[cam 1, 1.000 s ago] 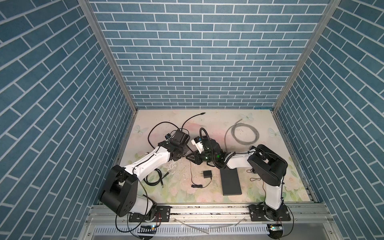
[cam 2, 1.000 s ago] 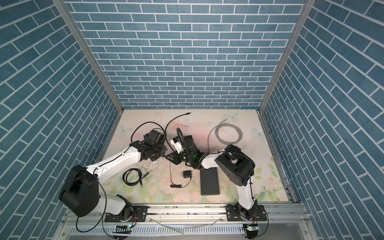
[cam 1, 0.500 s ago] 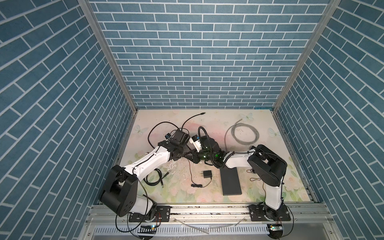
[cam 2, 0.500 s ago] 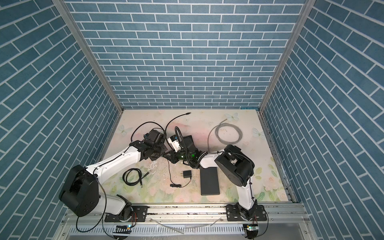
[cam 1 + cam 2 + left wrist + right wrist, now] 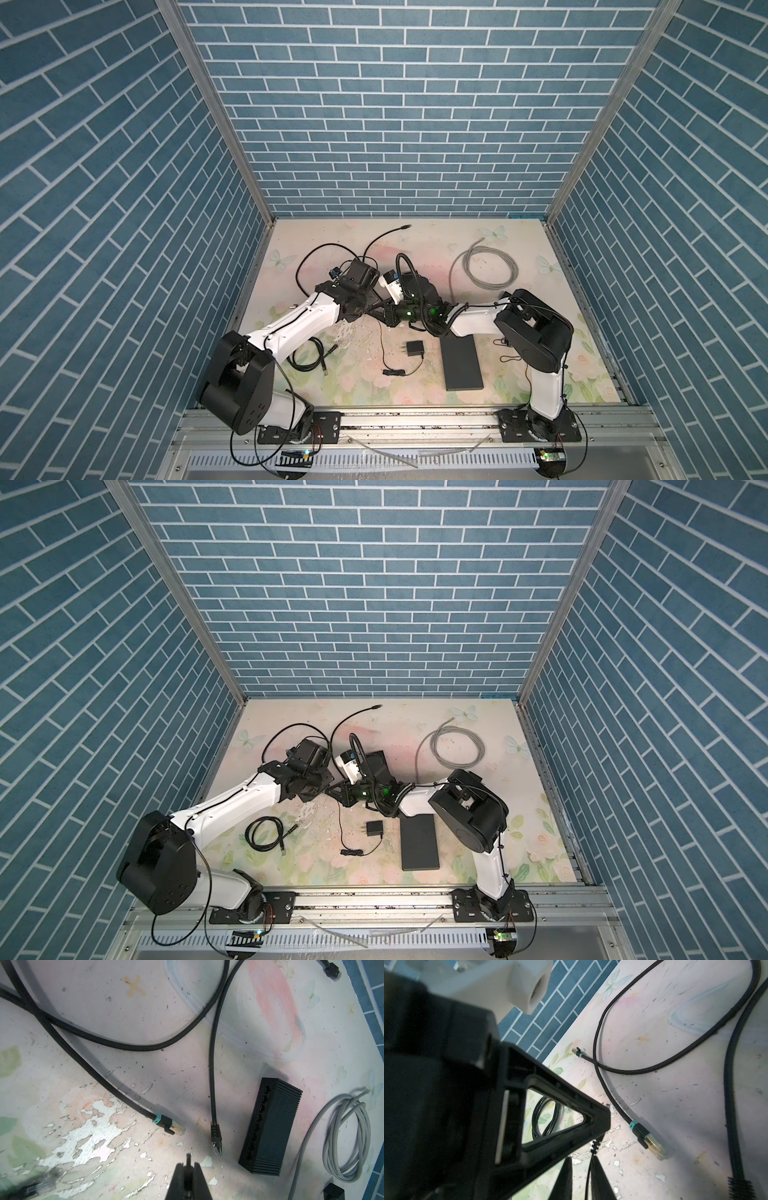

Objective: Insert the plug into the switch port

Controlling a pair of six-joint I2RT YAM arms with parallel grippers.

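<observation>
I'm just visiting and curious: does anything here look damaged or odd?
Yes. The floral printed table mat is worn: its print shows pale, flaked patches beside the black, teal-banded cable plug.

Left pincer [image 5: 188,1164] is clamped tight, right pincer [image 5: 581,1158] narrowly parted, both nearly touching.

The table [image 5: 374,386] carries a flowery mat, worn to white flecks near the middle. On it a black box lies flat toward the front, and a small adapter [image 5: 414,348] lies near its left side in both top views. A grey cable [image 5: 484,270] lies coiled at the back right, and a black coil [image 5: 264,833] lies at the front left. A black cable with a teal-ringed connector [image 5: 169,1125] and a thinner black cable [image 5: 213,1084] lie loose in the middle.
</observation>
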